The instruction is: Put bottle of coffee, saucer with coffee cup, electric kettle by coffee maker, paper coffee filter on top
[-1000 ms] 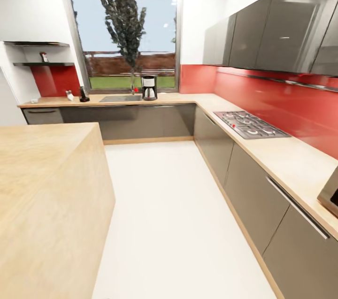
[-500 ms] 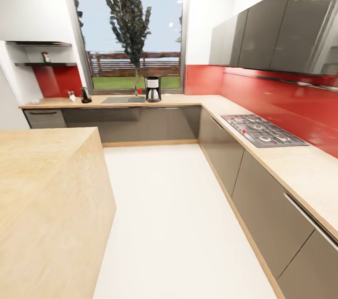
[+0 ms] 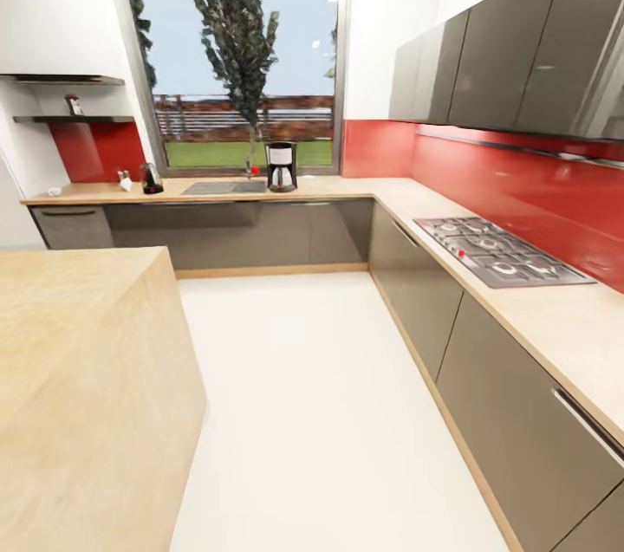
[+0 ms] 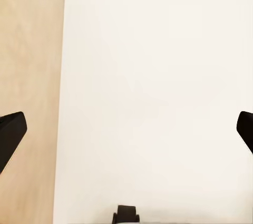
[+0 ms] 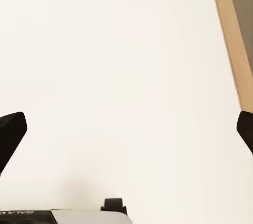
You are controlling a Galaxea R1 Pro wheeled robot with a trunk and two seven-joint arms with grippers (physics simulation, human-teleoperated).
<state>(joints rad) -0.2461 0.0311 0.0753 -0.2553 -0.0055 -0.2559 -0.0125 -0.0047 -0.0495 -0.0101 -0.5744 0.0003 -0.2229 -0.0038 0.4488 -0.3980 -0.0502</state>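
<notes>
We see a countertop [image 3: 347, 185] of pale, matt wood grain over smooth grey cabinet fronts [image 3: 260, 231], with a steel sink [image 3: 224, 186] set in. The shelf [image 3: 74, 119] is a glossy black slab against a glossy red panel [image 3: 95, 149]. The coffee maker [image 3: 280, 166] looks like dark plastic with a glass carafe. The floor [image 3: 312, 396] is smooth and white.

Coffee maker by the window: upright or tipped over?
Upright: the tall dark grey coffee maker stands on the light beige wood-grain countertop beside the steel sink.

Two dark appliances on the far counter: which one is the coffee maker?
The coffee maker is the taller one, right of the sink. The shorter rounded electric kettle stands near the counter's left end.
</notes>
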